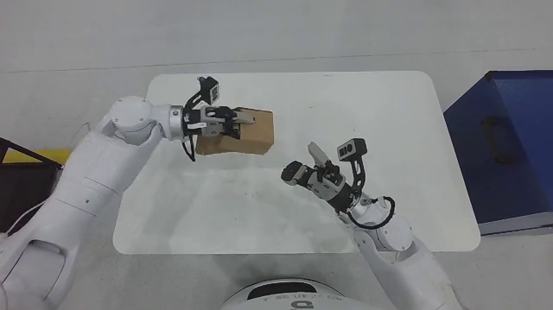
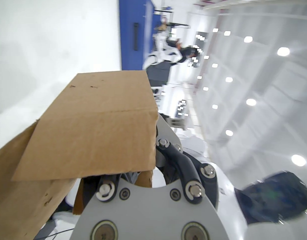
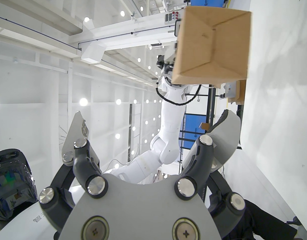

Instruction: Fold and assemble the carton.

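A brown cardboard carton (image 1: pixel 252 133) is held over the left part of the white table (image 1: pixel 371 103). My left gripper (image 1: pixel 226 123) is shut on its near end, and a loose flap of the carton (image 2: pixel 93 126) hides the fingertips in the left wrist view. In the right wrist view the carton (image 3: pixel 213 46) shows its folded end, with the flaps meeting in a cross. My right gripper (image 1: pixel 307 167) hangs to the right of the carton and nearer the table's front, apart from it. The right gripper (image 3: pixel 151 123) is open, with nothing between its fingers.
A blue case (image 1: pixel 510 150) stands on the floor just past the table's right edge. A black and yellow object (image 1: pixel 17 159) sits at the left border. The table's right half and front are bare.
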Action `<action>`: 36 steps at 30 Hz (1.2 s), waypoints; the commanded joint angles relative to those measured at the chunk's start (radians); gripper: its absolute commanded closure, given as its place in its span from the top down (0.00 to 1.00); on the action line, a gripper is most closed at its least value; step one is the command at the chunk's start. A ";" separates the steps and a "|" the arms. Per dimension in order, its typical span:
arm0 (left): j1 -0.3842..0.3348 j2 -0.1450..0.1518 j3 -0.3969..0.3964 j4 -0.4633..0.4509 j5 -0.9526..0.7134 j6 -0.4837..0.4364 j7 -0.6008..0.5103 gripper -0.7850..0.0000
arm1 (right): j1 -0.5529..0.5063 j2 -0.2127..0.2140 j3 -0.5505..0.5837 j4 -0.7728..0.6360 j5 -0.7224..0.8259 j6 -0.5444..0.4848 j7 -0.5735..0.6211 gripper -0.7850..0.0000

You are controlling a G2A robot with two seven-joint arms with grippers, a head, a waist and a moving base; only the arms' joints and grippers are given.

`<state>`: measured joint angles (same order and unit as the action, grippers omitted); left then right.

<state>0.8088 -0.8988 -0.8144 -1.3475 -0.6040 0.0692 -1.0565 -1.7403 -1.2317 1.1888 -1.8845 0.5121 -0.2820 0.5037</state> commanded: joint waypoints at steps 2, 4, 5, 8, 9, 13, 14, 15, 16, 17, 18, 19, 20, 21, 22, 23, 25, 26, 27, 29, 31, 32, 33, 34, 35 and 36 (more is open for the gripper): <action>-0.017 0.009 0.028 -0.086 0.277 0.112 0.045 0.00 | 0.001 0.000 -0.002 0.000 -0.005 0.003 -0.012 1.00; -0.033 0.006 0.063 -0.105 0.376 0.150 0.028 0.00 | 0.002 0.000 -0.003 0.000 -0.007 0.007 -0.020 1.00; -0.054 0.002 0.093 -0.104 0.471 0.169 0.025 0.00 | 0.001 -0.001 -0.003 0.000 -0.010 0.008 -0.026 1.00; -0.111 -0.020 0.195 -0.087 0.692 0.199 -0.025 0.00 | -0.003 0.000 -0.002 -0.005 -0.014 0.001 -0.034 1.00; -0.135 -0.029 0.223 -0.078 0.755 0.195 -0.040 0.00 | -0.006 0.000 0.000 -0.007 -0.013 -0.002 -0.035 1.00; -0.209 -0.066 0.319 -0.039 0.964 0.118 -0.056 0.00 | -0.017 0.002 0.009 -0.013 -0.008 -0.014 -0.035 1.00; -0.221 -0.075 0.333 -0.030 0.988 0.093 -0.053 0.00 | -0.019 0.002 0.011 -0.014 -0.008 -0.015 -0.035 1.00; -0.231 -0.085 0.341 -0.026 0.991 0.066 -0.052 0.00 | -0.020 0.003 0.013 -0.015 -0.007 -0.016 -0.035 1.00; -0.240 -0.093 0.345 -0.024 0.987 0.038 -0.048 0.00 | -0.021 0.003 0.014 -0.015 -0.007 -0.015 -0.034 1.00; -0.248 -0.100 0.348 -0.025 0.984 0.012 -0.043 0.00 | -0.022 0.003 0.015 -0.016 -0.006 -0.016 -0.034 1.00; -0.252 -0.106 0.347 -0.023 0.969 -0.007 -0.043 0.00 | -0.023 0.003 0.016 -0.016 -0.004 -0.016 -0.033 1.00; -0.255 -0.111 0.345 -0.024 0.951 -0.026 -0.048 0.00 | -0.023 0.004 0.017 -0.016 -0.003 -0.016 -0.032 1.00; -0.260 -0.115 0.342 -0.026 0.939 -0.045 -0.052 0.00 | -0.024 0.004 0.018 -0.016 -0.001 -0.016 -0.030 1.00; -0.264 -0.118 0.341 -0.031 0.938 -0.067 -0.049 0.00 | -0.024 0.004 0.019 -0.016 0.002 -0.016 -0.031 1.00; -0.263 -0.120 0.338 -0.032 0.932 -0.079 -0.048 0.00 | -0.023 0.004 0.019 -0.015 0.003 -0.016 -0.031 1.00; -0.263 -0.120 0.338 -0.032 0.932 -0.079 -0.048 0.00 | -0.023 0.004 0.019 -0.014 0.003 -0.014 -0.031 1.00; -0.263 -0.120 0.338 -0.032 0.932 -0.079 -0.048 0.00 | -0.022 0.004 0.019 -0.015 0.005 -0.015 -0.035 1.00; -0.263 -0.120 0.338 -0.032 0.932 -0.079 -0.048 0.00 | -0.022 0.004 0.019 -0.014 0.006 -0.015 -0.036 1.00; -0.263 -0.120 0.338 -0.032 0.932 -0.079 -0.048 0.00 | -0.022 0.004 0.019 -0.014 0.006 -0.015 -0.036 1.00; -0.263 -0.120 0.338 -0.032 0.932 -0.079 -0.048 0.00 | -0.022 0.004 0.019 -0.014 0.006 -0.015 -0.036 1.00; -0.263 -0.120 0.338 -0.032 0.932 -0.079 -0.048 0.00 | -0.022 0.004 0.019 -0.014 0.006 -0.015 -0.036 1.00; -0.263 -0.120 0.338 -0.032 0.932 -0.079 -0.048 0.00 | -0.022 0.004 0.019 -0.014 0.006 -0.015 -0.036 1.00; -0.263 -0.120 0.338 -0.032 0.932 -0.079 -0.048 0.00 | -0.022 0.004 0.019 -0.014 0.006 -0.015 -0.036 1.00; -0.263 -0.120 0.338 -0.032 0.932 -0.079 -0.048 0.00 | -0.022 0.004 0.019 -0.014 0.006 -0.015 -0.036 1.00; -0.259 -0.120 0.339 -0.031 0.934 -0.079 -0.043 0.00 | -0.021 0.004 0.020 -0.015 0.008 -0.015 -0.041 1.00; -0.247 -0.119 0.348 -0.032 0.962 -0.087 -0.037 0.00 | -0.021 0.004 0.019 -0.016 0.010 -0.012 -0.044 1.00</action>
<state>0.5514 -1.0181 -0.4729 -1.3789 0.3352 -0.0120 -1.0990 -1.7617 -1.2279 1.2084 -1.8997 0.5204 -0.2961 0.4626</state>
